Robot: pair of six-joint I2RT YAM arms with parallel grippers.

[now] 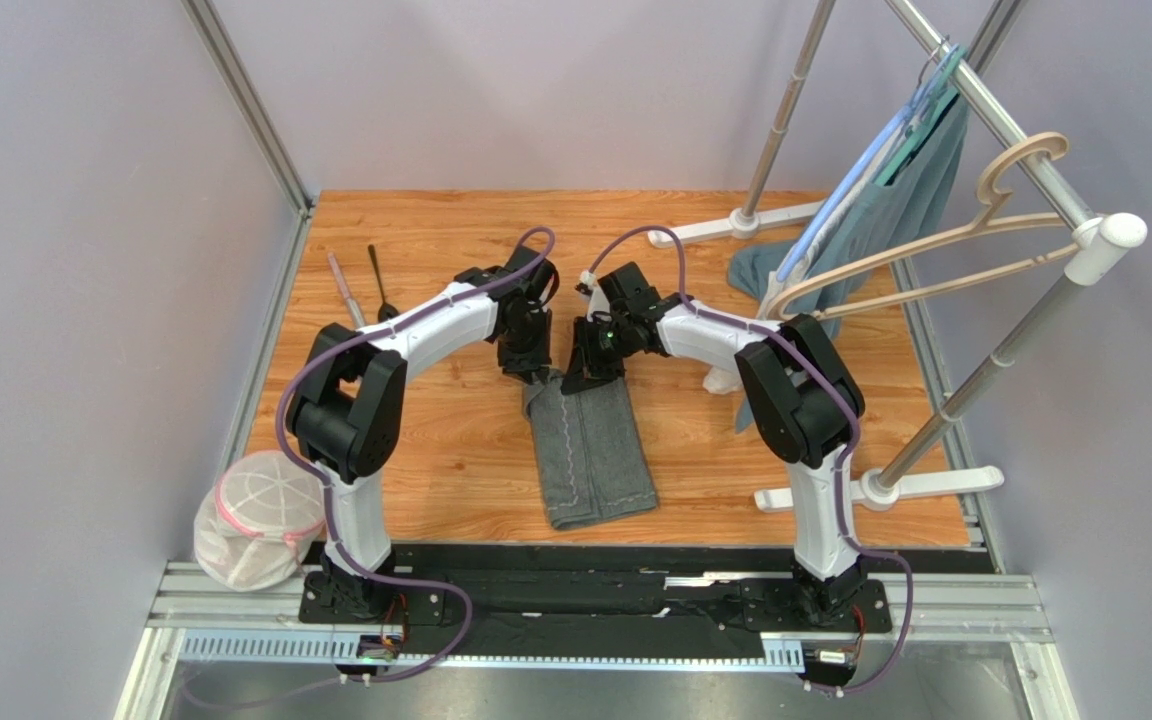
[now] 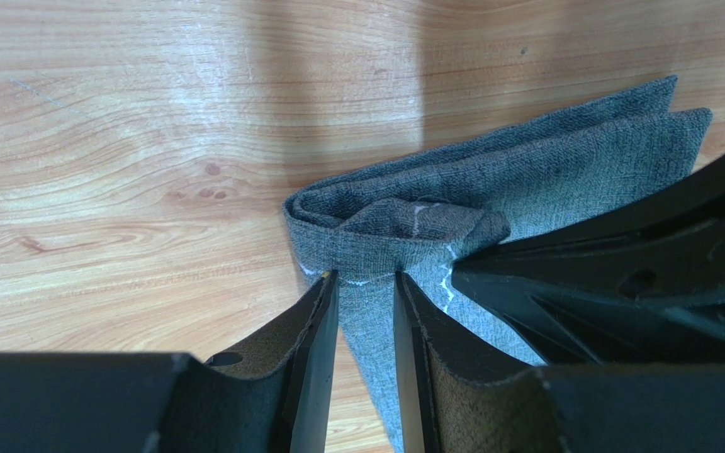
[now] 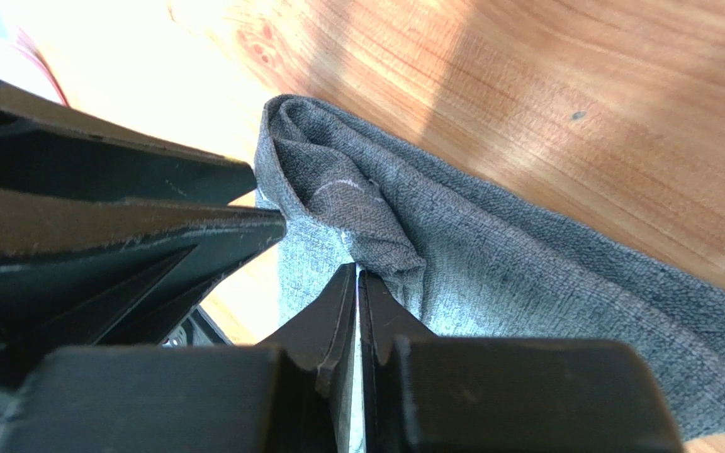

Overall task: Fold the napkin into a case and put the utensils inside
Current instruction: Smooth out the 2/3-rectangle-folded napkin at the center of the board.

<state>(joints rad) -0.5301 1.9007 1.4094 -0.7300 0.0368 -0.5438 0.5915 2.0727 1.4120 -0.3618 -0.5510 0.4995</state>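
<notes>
Right gripper (image 3: 358,276) pressed almost shut on a rolled fold at the far end of the napkin (image 1: 593,458), cloth pinched at the very tips. Left gripper (image 2: 366,281) just beside it at the same end, jaws partway apart, grey cloth in the gap and the fold bunched over the tips; unclear whether clamped or only straddling. Napkin otherwise flat in mid-table as a narrow folded strip, running from both grippers toward the near edge at a slight slant, with a pale stitch line along its length. Bare wood of the table (image 1: 432,435) on both long sides of the strip, with more of it on the left, out to the metal frame post. Knife (image 1: 342,285) and black spoon (image 1: 381,282) side by side near the far-left corner, well apart from the napkin. Right side more crowded: white feet of a clothes rack (image 1: 898,483), a teal garment (image 1: 898,195) hanging down to the board behind the right arm, and a tan hanger (image 1: 928,255) on the rail. White mesh pouch (image 1: 255,518) at the near-left corner beside the left base. Both arms reaching forward from the near edge, elbows bowed outward, forearms converging at centre, wrists tipped down.
</notes>
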